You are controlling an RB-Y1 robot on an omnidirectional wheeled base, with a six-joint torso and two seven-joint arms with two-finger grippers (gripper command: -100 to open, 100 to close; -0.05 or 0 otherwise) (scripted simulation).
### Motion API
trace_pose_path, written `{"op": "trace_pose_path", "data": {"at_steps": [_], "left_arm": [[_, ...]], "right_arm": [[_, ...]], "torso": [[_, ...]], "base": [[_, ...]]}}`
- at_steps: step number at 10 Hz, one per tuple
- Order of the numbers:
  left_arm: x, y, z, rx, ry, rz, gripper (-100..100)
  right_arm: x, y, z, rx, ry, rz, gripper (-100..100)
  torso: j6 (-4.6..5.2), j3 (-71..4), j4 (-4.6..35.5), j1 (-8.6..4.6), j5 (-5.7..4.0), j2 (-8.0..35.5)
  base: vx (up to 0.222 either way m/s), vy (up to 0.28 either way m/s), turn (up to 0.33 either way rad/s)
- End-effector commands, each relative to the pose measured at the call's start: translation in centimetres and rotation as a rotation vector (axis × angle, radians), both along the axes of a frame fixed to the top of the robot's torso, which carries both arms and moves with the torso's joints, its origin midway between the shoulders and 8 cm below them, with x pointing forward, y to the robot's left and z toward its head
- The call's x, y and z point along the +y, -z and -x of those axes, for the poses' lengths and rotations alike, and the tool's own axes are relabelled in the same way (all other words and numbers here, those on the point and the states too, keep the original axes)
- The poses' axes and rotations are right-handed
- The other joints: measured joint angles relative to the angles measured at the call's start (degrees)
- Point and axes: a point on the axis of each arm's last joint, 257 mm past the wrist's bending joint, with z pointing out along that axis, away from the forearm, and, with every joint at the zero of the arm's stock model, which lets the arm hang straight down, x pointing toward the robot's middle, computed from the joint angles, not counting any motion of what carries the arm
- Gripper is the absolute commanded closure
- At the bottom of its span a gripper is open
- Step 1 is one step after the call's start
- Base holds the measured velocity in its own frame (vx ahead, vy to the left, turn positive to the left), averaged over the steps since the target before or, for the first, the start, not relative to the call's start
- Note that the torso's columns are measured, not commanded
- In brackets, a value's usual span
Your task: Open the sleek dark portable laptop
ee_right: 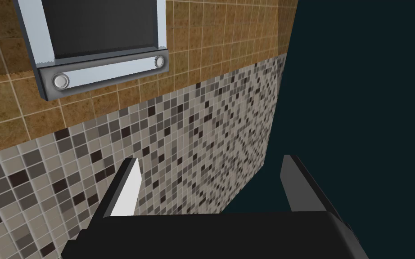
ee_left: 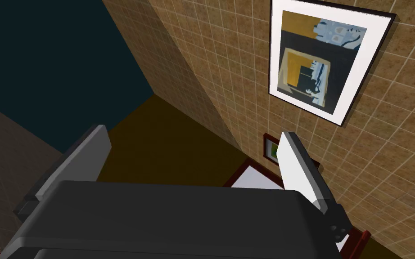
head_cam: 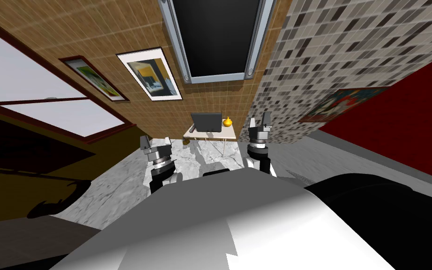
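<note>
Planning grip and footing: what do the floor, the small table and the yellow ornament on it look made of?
Floor: white with grey veins, likely marble. Table: plain pale cream top, matt; material unclear. Yellow ornament: smooth, bright, perhaps ceramic; too small to tell.

A room in a home: framed pictures point(head_cam: 150, 75) and a screen point(head_cam: 217, 37) on tiled walls point(head_cam: 116, 28), a window point(head_cam: 32, 79), a small worktop point(head_cam: 219, 135) bearing laptop point(head_cam: 206, 122) and vase point(head_cam: 227, 122).

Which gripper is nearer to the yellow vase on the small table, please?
Right. The right gripper is right of the yellow vase; the left gripper lies farther off, left of the laptop.
</note>
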Motion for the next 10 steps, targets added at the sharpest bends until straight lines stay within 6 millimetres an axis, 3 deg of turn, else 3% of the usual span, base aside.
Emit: {"op": "trace_pose_path", "data": {"at_steps": [1,9,10], "left_arm": [[0.00,0.00,0.00,0.000,0.000,0.000,0],[0.00,-0.02,0.01,0.000,0.000,0.000,0],[-0.19,-0.07,-0.49,0.012,0.015,-0.019,-100]], "right_arm": [[0.00,0.00,0.00,0.000,0.000,0.000,0],[0.00,-0.01,0.01,0.000,0.000,0.000,0],[0.00,-0.01,0.01,0.000,0.000,0.000,0]], "torso": [[0.00,-4.67,2.35,0.00,0.00,2.32],[0.00,-70.73,35.37,0.00,0.00,35.39],[0.00,-79.19,39.60,0.00,0.00,39.62]], "base": [[0.000,0.000,0.000],[0.000,0.000,0.000],[0.016,-0.012,0.021]]}}
